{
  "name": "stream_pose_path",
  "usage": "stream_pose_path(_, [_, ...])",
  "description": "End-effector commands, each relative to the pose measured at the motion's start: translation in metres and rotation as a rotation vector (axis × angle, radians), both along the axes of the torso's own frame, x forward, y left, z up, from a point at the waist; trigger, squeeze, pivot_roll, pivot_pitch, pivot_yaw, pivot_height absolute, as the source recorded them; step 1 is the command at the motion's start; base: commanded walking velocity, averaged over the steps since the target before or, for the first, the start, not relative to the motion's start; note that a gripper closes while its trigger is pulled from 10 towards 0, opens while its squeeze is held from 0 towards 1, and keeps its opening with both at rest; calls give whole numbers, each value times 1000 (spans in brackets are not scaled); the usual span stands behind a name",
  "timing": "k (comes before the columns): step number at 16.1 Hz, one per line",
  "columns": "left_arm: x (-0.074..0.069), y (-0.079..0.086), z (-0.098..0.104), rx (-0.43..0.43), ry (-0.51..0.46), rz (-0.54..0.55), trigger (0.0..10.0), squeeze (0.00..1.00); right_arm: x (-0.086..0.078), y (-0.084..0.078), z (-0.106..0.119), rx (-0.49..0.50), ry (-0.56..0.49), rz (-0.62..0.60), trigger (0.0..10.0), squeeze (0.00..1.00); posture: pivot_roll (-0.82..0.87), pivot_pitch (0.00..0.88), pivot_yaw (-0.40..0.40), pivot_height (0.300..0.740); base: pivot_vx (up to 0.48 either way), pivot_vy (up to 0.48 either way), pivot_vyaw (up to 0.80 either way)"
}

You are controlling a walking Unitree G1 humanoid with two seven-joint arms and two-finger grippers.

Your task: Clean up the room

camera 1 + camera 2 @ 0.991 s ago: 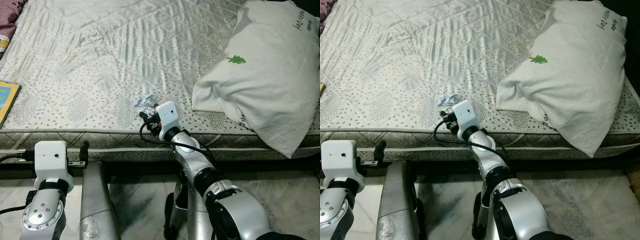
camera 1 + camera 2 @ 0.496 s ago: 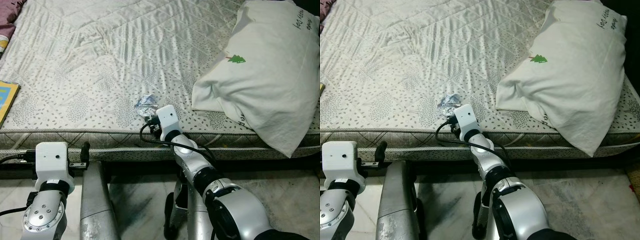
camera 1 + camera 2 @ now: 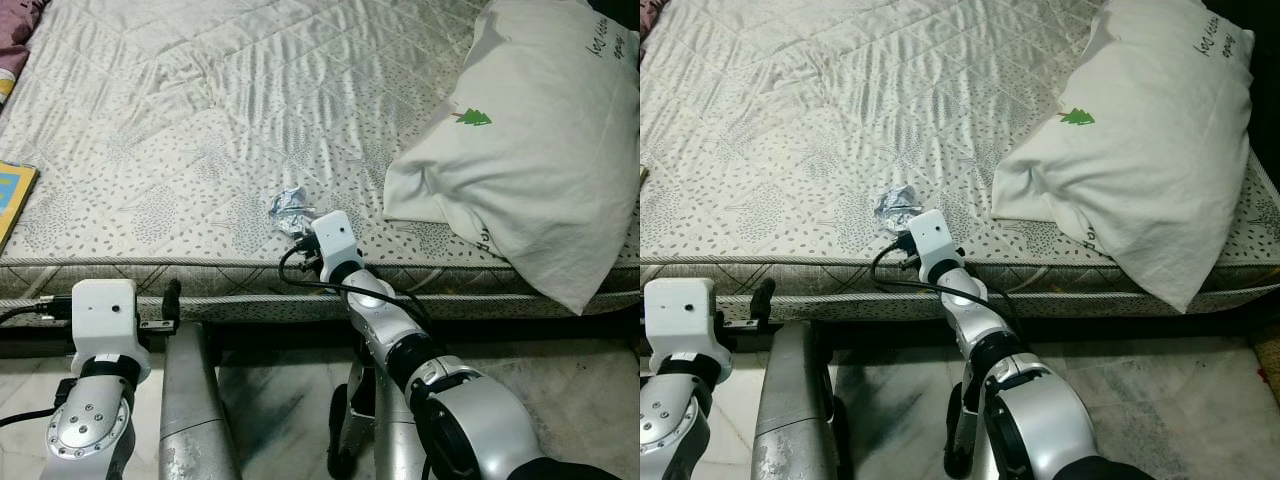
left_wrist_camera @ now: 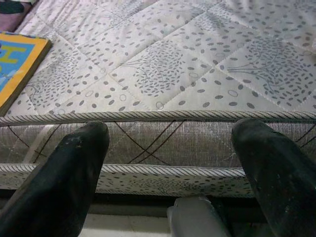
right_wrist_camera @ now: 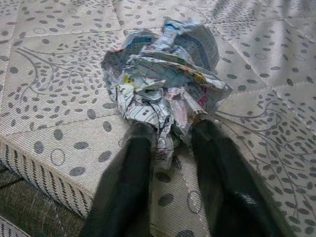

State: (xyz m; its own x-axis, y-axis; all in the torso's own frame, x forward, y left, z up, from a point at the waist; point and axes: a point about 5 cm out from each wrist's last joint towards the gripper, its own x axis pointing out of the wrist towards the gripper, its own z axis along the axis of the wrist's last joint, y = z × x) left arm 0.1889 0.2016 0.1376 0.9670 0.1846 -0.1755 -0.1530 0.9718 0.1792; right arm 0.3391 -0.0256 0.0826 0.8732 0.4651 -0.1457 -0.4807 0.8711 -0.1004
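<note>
One crumpled paper wad (image 5: 165, 89) on the quilted mattress (image 3: 200, 130) — right gripper (image 5: 170, 140) fingers apart, straddling its edge.

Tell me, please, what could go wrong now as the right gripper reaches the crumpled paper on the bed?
1. The right gripper straddles only the near corner of the crumpled paper, so closing may tear it or let it slip out.
2. The paper lies near the mattress edge; a nudge could drop it to the floor.
3. The fingers touch the quilted cover and may pinch fabric.
</note>
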Motion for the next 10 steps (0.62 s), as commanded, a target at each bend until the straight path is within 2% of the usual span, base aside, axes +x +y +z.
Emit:
stream_pose_path(1, [-1, 0, -2, 6, 13, 4, 10000, 0, -9, 41, 10, 62, 13, 81, 0, 0, 301, 221, -107, 513, 0, 0, 0])
stream_pose_path(10, [4, -1, -2, 4, 1, 5, 10000, 0, -9, 37, 7, 59, 25, 79, 0, 0, 298, 209, -110, 513, 0, 0, 0])
